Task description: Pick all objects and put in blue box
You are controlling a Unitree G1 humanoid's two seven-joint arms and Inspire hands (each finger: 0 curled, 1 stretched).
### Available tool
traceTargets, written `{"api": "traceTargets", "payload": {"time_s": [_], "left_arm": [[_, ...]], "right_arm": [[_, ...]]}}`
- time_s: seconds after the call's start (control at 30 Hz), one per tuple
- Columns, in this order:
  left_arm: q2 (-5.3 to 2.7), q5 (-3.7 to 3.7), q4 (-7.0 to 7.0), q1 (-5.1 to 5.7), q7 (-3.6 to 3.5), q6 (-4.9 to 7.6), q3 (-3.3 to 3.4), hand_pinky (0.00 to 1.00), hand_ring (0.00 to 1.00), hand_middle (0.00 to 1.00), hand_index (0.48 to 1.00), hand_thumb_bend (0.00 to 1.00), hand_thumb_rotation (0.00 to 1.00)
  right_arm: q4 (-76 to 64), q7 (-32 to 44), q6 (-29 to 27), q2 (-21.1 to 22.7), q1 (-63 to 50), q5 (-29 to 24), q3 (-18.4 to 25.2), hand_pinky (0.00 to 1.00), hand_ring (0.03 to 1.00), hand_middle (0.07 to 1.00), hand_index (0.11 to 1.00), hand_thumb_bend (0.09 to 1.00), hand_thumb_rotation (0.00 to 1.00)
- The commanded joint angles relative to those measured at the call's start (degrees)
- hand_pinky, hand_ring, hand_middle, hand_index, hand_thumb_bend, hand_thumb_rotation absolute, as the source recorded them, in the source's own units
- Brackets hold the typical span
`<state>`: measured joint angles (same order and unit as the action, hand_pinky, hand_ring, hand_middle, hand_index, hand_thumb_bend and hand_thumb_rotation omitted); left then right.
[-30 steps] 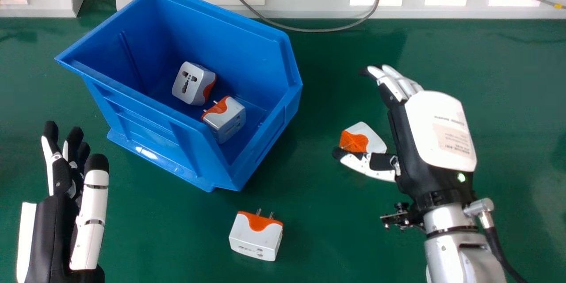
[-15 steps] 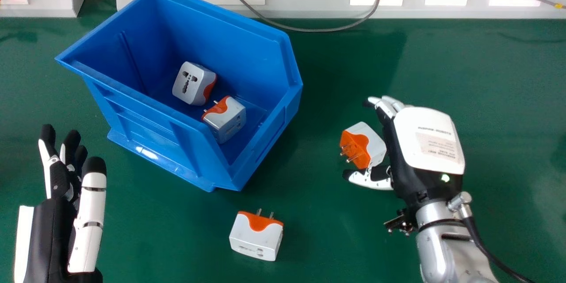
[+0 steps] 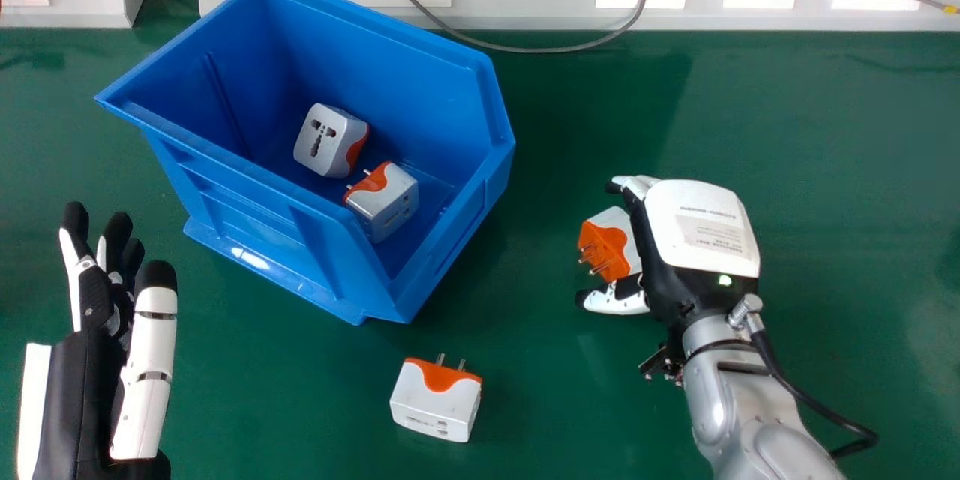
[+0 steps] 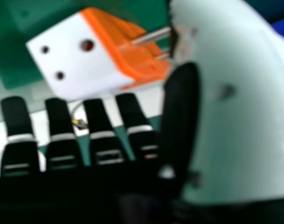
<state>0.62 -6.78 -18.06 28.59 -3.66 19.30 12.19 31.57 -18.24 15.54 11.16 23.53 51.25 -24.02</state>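
Adapter [image 3: 604, 249], right hand [image 3: 701, 229] alongside, thumb [image 3: 613, 301] extended

Travel adapter [image 3: 613, 240] set on tabletop [image 3: 825, 150], at palm side of right hand [image 3: 697, 229]. Second adapter [image 3: 435, 399] placed nearer robot, left of right hand. Third adapter [image 3: 324, 142] and fourth adapter [image 3: 386, 204] held in storage bin [image 3: 251, 221], between hands, beyond left hand [image 3: 75, 382].

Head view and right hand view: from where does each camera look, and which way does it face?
Head view: on the robot's head, facing forward and down at the table and blue box; left hand and right hand show.
Right hand view: at the right hand, facing past its fingers and thumb to an orange-and-white adapter.
Both share: that adapter and the right hand.
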Motion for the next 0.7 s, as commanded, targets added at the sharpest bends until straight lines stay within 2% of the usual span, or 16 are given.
{"api": "traceTargets", "payload": {"time_s": [0.0, 0.1, 0.23, 0.3, 0.53, 0.67], "left_arm": [[0.35, -0.03, -1.42, 0.43, -0.11, 0.20, 0.10, 1.00, 1.00, 1.00, 1.000, 0.27, 0.78], [0.35, -0.19, -1.57, 0.56, -0.13, -0.12, 0.15, 1.00, 1.00, 1.00, 1.000, 0.25, 0.77], [0.30, -0.06, -2.30, 1.14, -0.03, -0.73, 0.19, 1.00, 1.00, 1.00, 1.000, 0.24, 0.77], [0.31, -0.56, -2.40, 1.43, -0.32, -0.69, 0.26, 1.00, 1.00, 1.00, 1.000, 0.24, 0.77], [0.01, -0.79, -2.79, 2.21, -0.15, -0.92, 0.50, 1.00, 1.00, 1.00, 1.000, 0.23, 0.73], [0.17, -1.04, -2.89, 2.52, -0.44, -0.76, 0.58, 1.00, 1.00, 1.00, 1.000, 0.24, 0.73]], "right_arm": [[0.5, 0.4, 0.7, -0.3, 2.7, -0.5, -0.2, 0.66, 0.788, 0.837, 0.812, 0.616, 0.30], [2.4, 0.7, 0.8, -0.7, 4.2, -1.2, -0.3, 0.66, 0.789, 0.835, 0.812, 0.621, 0.29], [4.4, 1.3, 1.3, -1.1, 6.0, -2.1, -0.7, 0.67, 0.792, 0.837, 0.815, 0.622, 0.29], [5.5, 1.5, 1.3, -1.3, 6.7, -2.8, -0.7, 0.67, 0.789, 0.836, 0.813, 0.625, 0.28], [8.5, 2.4, 1.7, -1.5, 8.6, -4.2, -1.2, 0.67, 0.778, 0.830, 0.804, 0.630, 0.24], [9.8, 2.7, 1.8, -1.5, 9.3, -4.6, -1.5, 0.66, 0.766, 0.816, 0.790, 0.631, 0.21]]}}
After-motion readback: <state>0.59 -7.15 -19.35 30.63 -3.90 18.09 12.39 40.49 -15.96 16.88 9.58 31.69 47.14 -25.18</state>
